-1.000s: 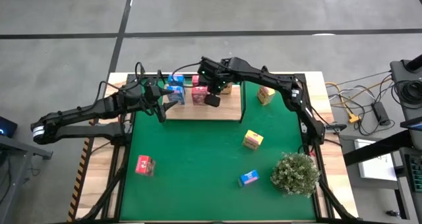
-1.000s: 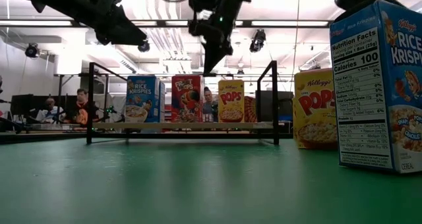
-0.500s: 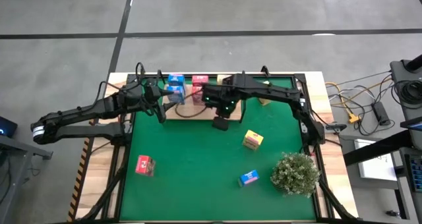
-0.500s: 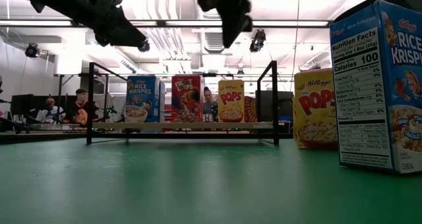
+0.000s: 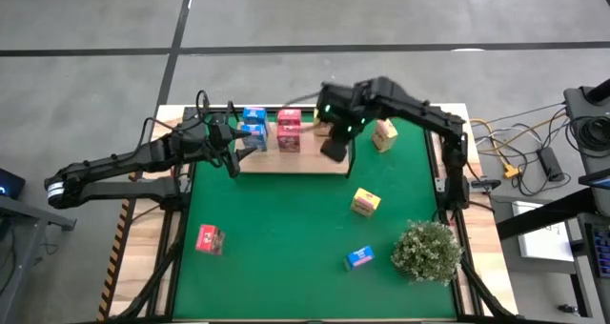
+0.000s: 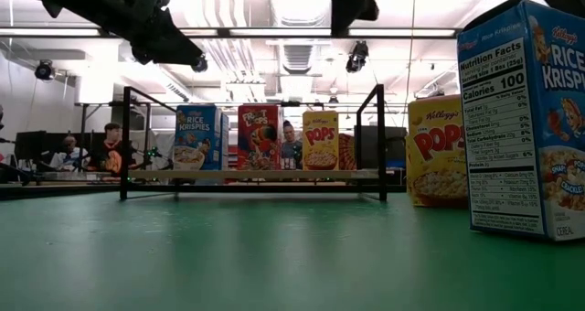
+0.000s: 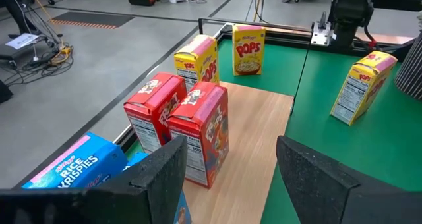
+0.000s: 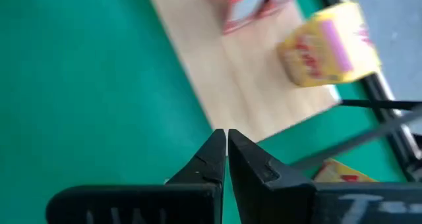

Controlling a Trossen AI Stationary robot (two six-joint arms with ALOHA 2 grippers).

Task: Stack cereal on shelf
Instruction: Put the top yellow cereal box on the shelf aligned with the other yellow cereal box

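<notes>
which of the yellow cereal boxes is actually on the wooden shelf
The yellow cereal carton standing on the light-wood shelf board to the right of the two red cartons; the other yellow ones stand on the green mat.

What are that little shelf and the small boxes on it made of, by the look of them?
The shelf looks like a pale wood board, matt with faint grain, framed by thin black posts that seem to be metal. The cereal boxes look like thin printed cardboard, slightly glossy, with sharp folded edges and flaps.

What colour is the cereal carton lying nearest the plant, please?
Blue, the carton beside the plant; the high view shows it best.
</notes>
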